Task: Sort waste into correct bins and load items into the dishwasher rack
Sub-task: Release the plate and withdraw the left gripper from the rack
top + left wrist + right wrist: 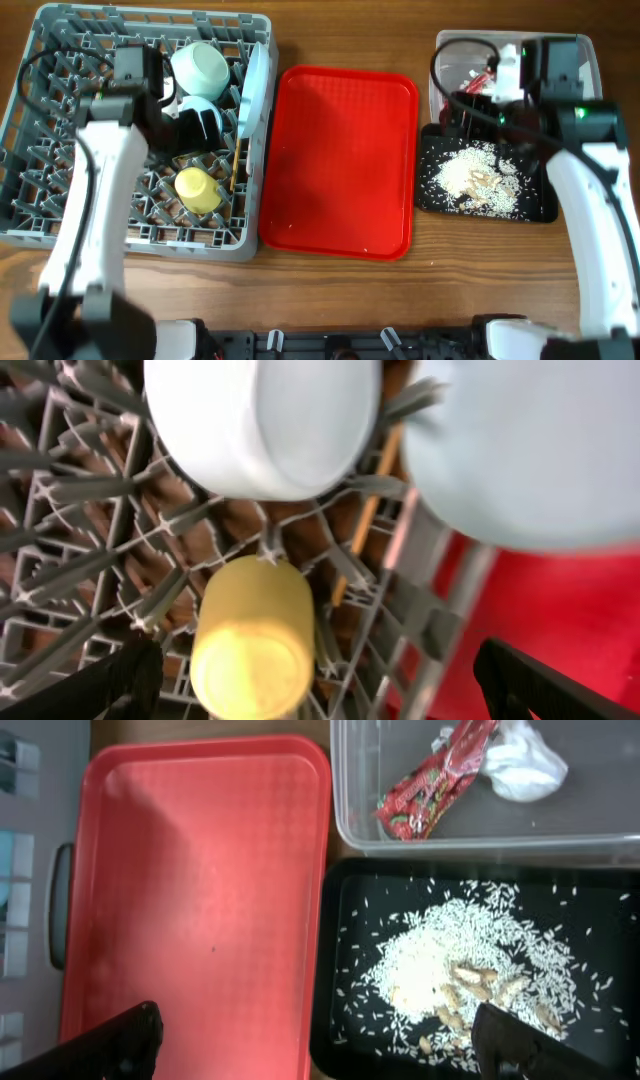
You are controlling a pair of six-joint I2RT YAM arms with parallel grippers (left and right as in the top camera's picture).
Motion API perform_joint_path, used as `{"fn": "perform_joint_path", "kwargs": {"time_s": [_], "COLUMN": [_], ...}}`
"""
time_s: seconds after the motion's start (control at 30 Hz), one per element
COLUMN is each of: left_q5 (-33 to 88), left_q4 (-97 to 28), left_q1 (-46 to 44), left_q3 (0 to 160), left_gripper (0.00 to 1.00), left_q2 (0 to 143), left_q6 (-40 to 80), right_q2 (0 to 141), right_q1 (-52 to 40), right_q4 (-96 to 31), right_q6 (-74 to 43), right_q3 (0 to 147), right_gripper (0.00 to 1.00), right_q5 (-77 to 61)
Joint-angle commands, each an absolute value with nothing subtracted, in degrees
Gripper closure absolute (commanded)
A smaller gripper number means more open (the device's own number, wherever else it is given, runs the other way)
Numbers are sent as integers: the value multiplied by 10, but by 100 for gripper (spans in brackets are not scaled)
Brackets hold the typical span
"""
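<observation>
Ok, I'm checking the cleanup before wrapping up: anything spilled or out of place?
The rice lies inside the black tray, and the table just below it is clear. Nothing stands out.

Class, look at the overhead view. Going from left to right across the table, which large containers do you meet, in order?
dishwasher rack → red serving tray → black tray

This looks like a lab-style robot bench staged for kitchen chores. A left arm and right arm reach over a wooden table. A rack, red tray, tub and black tray sit directly on the wood. The surrounding room cannot be told.
</observation>
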State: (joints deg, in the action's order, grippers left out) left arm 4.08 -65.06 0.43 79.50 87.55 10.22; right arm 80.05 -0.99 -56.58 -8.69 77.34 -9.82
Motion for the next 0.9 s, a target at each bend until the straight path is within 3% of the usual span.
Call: {"fn": "perform_joint_path", "kwargs": {"time_s": [0.0,0.23,0.4,0.87], "left_q5": [36,36,36,36], "left_q4": [-602,-503,-516,-541], "left_q1": [-30,-86,-93,-93], "left_q3": [728,576,537,537], "left_gripper": [0,0,0,0], "left_q2": [760,558,449,395], "left_q6": [66,63,66,66], "right_q2": [701,517,439,456], "right_q1": [-11,-11,-11,-11], "right_q4": [-519,-479,-510,-511], "right_q6": [-91,-105,-105,-105], "right_q3": [691,567,556,556], "right_gripper": [0,0,0,0], "right_q5": [-83,-32,-8,-8]}}
